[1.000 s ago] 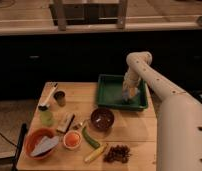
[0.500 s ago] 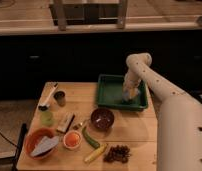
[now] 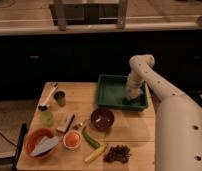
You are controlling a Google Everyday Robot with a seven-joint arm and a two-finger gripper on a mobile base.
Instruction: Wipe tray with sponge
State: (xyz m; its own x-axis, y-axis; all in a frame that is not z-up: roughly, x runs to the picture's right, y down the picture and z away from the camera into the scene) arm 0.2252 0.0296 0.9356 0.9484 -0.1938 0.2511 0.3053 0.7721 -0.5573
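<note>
Down inside the dark-green tray point(image 3: 110, 92) at the 2 o'clock corner of the wooden table point(image 3: 136, 135), gripper point(image 3: 130, 98) low toward the tray's 4 o'clock side at the end of the white arm point(image 3: 144, 75); open or closed, impossible to tell, and sponge not to be made out beneath it. At the tray's 7 o'clock, just beside its near rim, a dark-red bowl point(image 3: 102, 119). Farther round toward 8 and 9 o'clock, well apart from the tray: tan-and-dark block point(image 3: 66, 122), green bottle point(image 3: 45, 116), dark cup point(image 3: 60, 98), orange bowl point(image 3: 40, 142).
</note>
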